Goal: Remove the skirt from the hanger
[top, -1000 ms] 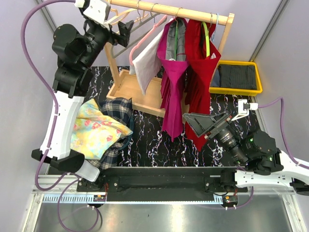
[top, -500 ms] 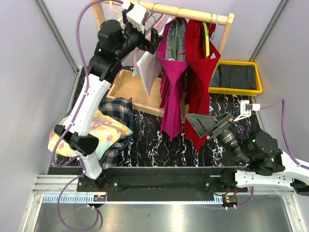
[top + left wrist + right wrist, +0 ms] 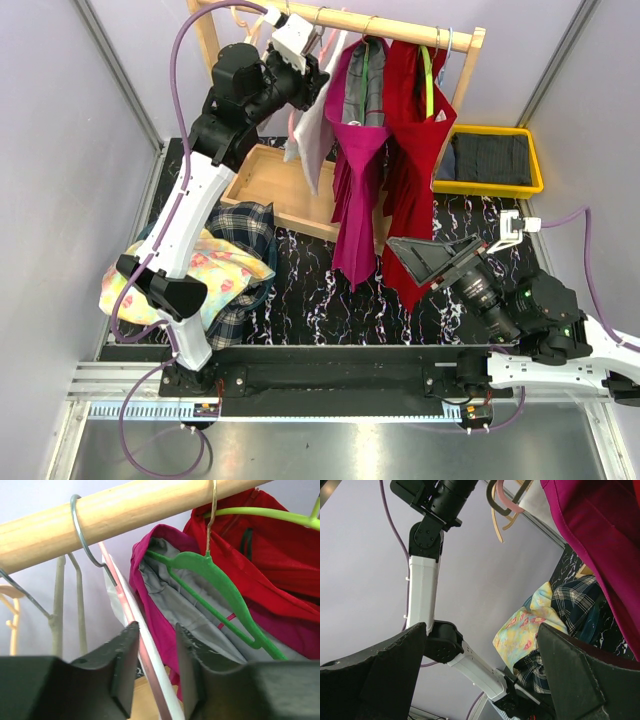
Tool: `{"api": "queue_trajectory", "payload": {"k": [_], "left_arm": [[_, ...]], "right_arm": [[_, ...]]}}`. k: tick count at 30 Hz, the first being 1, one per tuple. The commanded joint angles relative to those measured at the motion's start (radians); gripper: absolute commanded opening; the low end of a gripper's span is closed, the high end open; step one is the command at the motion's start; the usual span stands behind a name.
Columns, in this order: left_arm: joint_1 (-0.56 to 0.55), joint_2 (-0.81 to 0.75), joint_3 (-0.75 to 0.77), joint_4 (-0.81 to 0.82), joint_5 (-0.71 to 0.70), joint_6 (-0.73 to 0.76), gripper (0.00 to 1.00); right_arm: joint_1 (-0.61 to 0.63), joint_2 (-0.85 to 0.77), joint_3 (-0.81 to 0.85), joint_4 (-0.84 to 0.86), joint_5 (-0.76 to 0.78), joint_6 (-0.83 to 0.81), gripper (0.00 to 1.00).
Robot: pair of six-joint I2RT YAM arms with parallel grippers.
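A white skirt hangs from a pink hanger on the wooden rail, left of the other garments. My left gripper is up at the rail, right at that hanger. In the left wrist view its jaws have narrowed around the pink hanger arm and the white skirt's edge. A slim gap still shows beside the right finger. My right gripper hovers low at the right, wide open and holding nothing, near the hem of the red dress.
A magenta dress and a red dress hang on green hangers right of the skirt. The rack's wooden base lies below. A floral and plaid clothes pile sits at the left. A yellow bin holds dark cloth.
My left arm moved right along the rail and down a little. Its jaws went from wide open to narrow around the pink hanger. The right arm barely moved.
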Motion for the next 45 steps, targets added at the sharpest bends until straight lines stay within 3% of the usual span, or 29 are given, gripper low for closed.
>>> {"api": "queue_trajectory", "payload": {"k": [1,11,14,15,18,32,33,34,35,36,39,45], "left_arm": [[-0.005,-0.025,0.011,-0.032,0.007,0.038,0.38],[-0.019,-0.005,0.065,-0.164,-0.022,0.103,0.45],[-0.020,0.006,0.092,-0.192,-0.027,0.115,0.29],[-0.020,0.007,0.095,-0.196,-0.028,0.115,0.15],[-0.022,0.006,0.099,-0.209,-0.028,0.131,0.00],[-0.023,-0.009,0.140,-0.230,-0.019,0.147,0.00],[-0.023,-0.008,0.141,-0.220,-0.024,0.144,0.17],[-0.023,-0.015,0.129,-0.209,-0.034,0.144,0.43],[-0.023,-0.023,0.120,-0.194,-0.051,0.146,0.78],[-0.025,-0.029,0.108,-0.152,-0.065,0.138,0.85],[-0.023,-0.064,0.060,-0.077,-0.090,0.137,0.89],[-0.023,-0.065,0.043,-0.029,-0.097,0.131,0.83]], "right_arm": [[0.005,-0.016,-0.002,0.017,0.046,0.013,1.00],[0.005,-0.032,-0.006,0.017,0.058,0.009,1.00],[0.006,-0.036,-0.008,0.016,0.063,0.008,1.00],[0.005,-0.038,-0.008,0.017,0.066,0.008,1.00],[0.006,-0.044,-0.008,0.016,0.066,0.009,1.00],[0.005,-0.029,-0.002,0.017,0.054,0.008,1.00],[0.005,-0.026,0.000,0.017,0.054,0.008,1.00],[0.006,-0.027,-0.002,0.017,0.054,0.008,1.00],[0.005,-0.024,-0.002,0.017,0.051,0.008,1.00],[0.006,-0.024,-0.003,0.017,0.051,0.006,1.00],[0.006,-0.024,-0.005,0.019,0.052,0.006,1.00],[0.003,-0.022,-0.012,0.022,0.051,0.011,1.00]]}}
